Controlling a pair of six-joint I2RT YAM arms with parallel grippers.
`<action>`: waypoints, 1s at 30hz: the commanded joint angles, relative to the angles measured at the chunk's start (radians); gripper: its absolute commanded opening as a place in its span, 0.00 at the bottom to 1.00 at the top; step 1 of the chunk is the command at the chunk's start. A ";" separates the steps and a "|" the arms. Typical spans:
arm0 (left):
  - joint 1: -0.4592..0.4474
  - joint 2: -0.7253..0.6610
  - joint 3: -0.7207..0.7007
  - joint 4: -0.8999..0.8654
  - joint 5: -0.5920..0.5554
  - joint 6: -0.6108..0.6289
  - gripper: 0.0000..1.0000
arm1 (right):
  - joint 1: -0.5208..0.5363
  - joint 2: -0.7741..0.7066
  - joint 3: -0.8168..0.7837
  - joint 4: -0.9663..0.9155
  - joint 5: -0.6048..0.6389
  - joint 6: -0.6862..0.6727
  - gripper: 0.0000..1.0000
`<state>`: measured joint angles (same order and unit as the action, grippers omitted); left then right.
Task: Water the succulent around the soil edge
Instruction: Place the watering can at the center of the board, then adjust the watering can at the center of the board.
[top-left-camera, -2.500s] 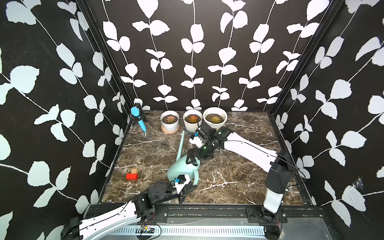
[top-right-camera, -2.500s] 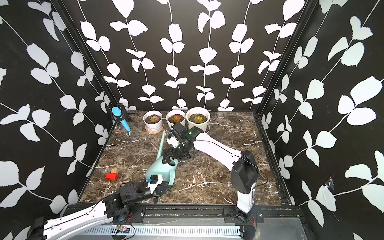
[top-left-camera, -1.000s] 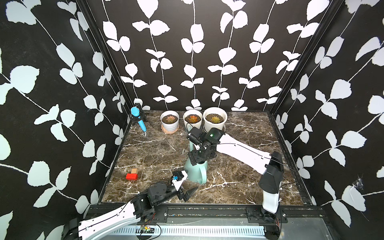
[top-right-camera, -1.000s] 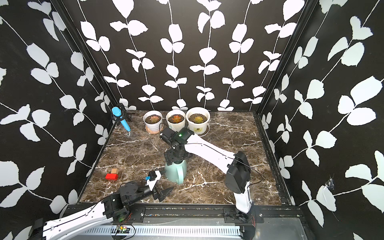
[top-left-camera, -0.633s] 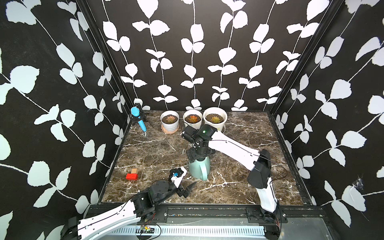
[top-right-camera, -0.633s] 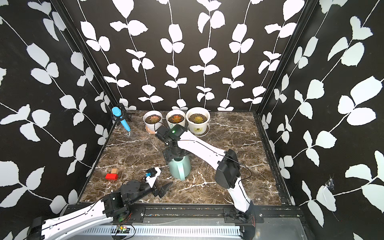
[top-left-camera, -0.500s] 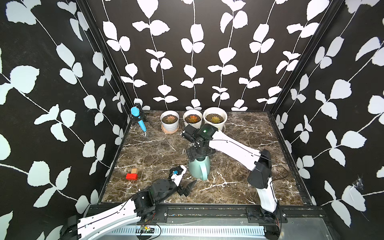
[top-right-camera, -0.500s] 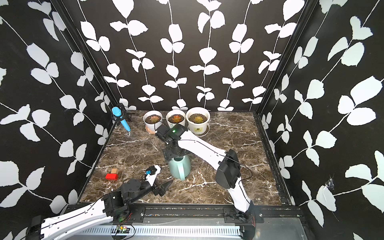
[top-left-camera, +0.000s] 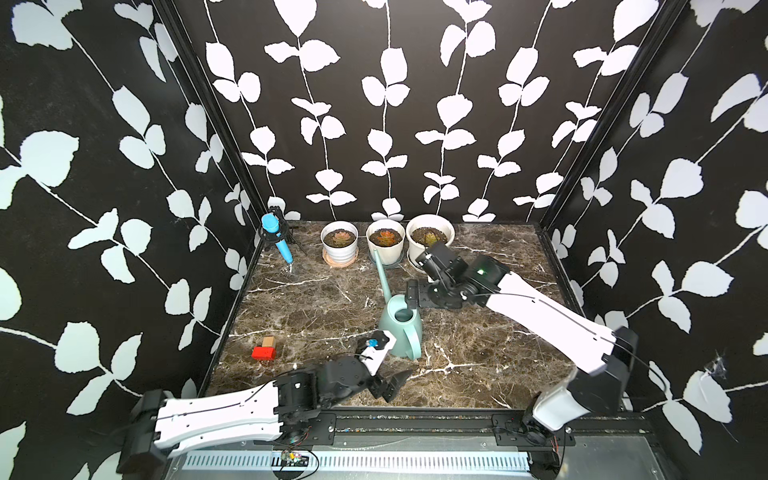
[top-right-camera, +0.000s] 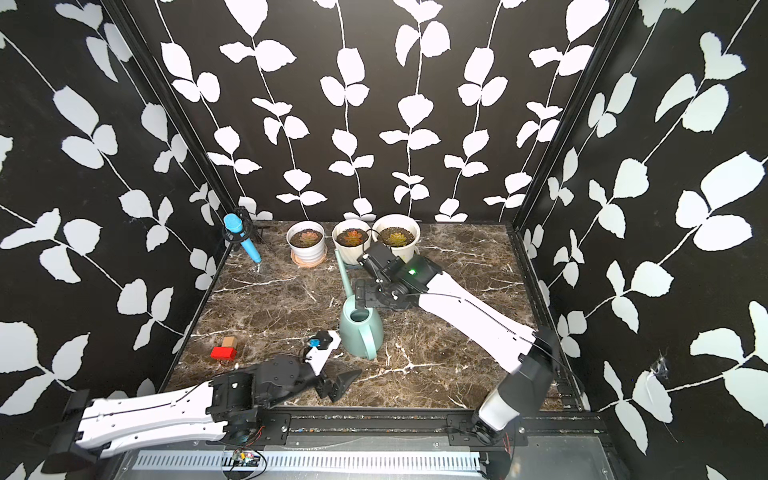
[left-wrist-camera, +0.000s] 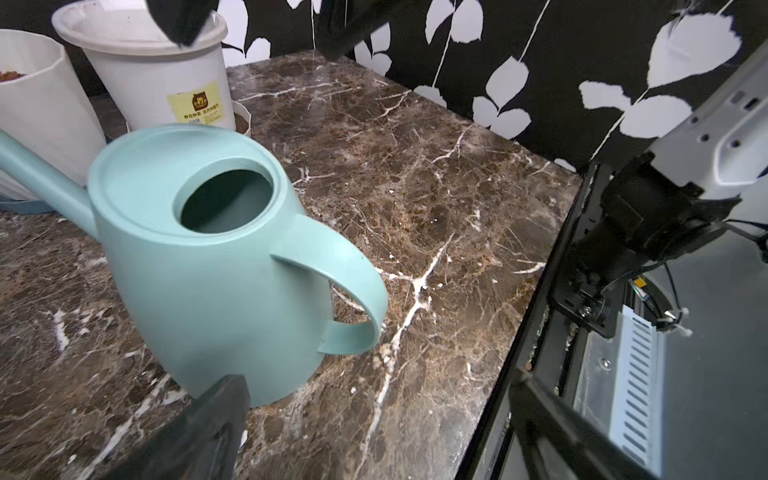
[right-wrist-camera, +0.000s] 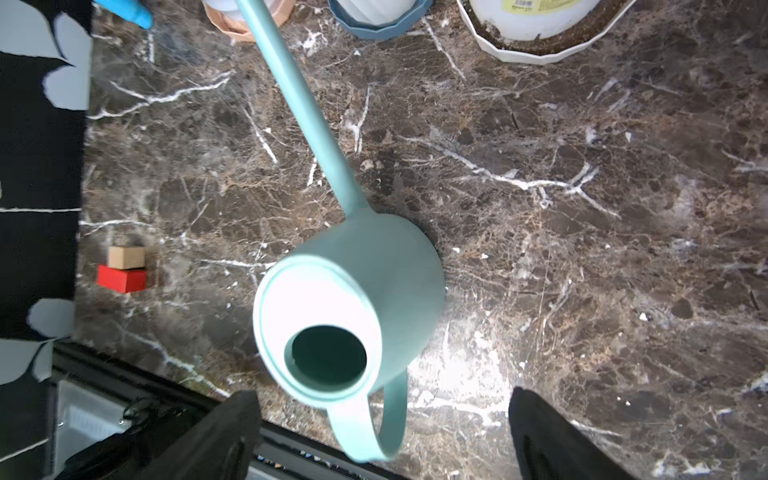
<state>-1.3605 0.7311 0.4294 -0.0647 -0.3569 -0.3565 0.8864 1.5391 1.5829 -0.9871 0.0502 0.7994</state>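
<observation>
A teal watering can (top-left-camera: 401, 328) (top-right-camera: 360, 330) stands upright mid-table, its long spout (right-wrist-camera: 305, 112) aimed at the back row. There, three white pots each hold a succulent (top-left-camera: 340, 239) (top-left-camera: 385, 238) (top-left-camera: 429, 237). My right gripper (top-left-camera: 415, 296) (right-wrist-camera: 380, 428) hovers open just behind and above the can, gripping nothing; the can's handle (right-wrist-camera: 374, 419) shows below between its wide fingers. My left gripper (top-left-camera: 386, 365) (left-wrist-camera: 374, 415) rests open near the front edge, just short of the can's base (left-wrist-camera: 232, 332), holding nothing.
A blue microphone on a small stand (top-left-camera: 276, 237) leans at the back left. A red block and a tan block (top-left-camera: 264, 352) sit near the left wall. Patterned walls close three sides; a metal rail (top-left-camera: 415, 419) runs along the front.
My right gripper, which sat on the can's top, has let go and drawn back toward the pots. The can stays upright with its spout now showing. The left gripper has barely moved.
</observation>
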 joint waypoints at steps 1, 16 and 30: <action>-0.009 0.048 0.068 -0.179 -0.210 -0.123 0.99 | 0.000 -0.082 -0.119 -0.002 0.044 -0.008 0.66; 0.022 -0.281 -0.012 -0.588 -0.415 -0.646 0.00 | -0.097 -0.130 -0.582 0.337 -0.097 0.088 0.00; 0.146 -0.028 0.090 -0.547 -0.198 -0.582 0.00 | 0.142 0.054 -0.520 0.631 -0.077 0.333 0.00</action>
<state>-1.2201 0.7040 0.4854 -0.6182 -0.5819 -0.9577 0.9989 1.5543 0.9913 -0.4553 -0.0433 1.0660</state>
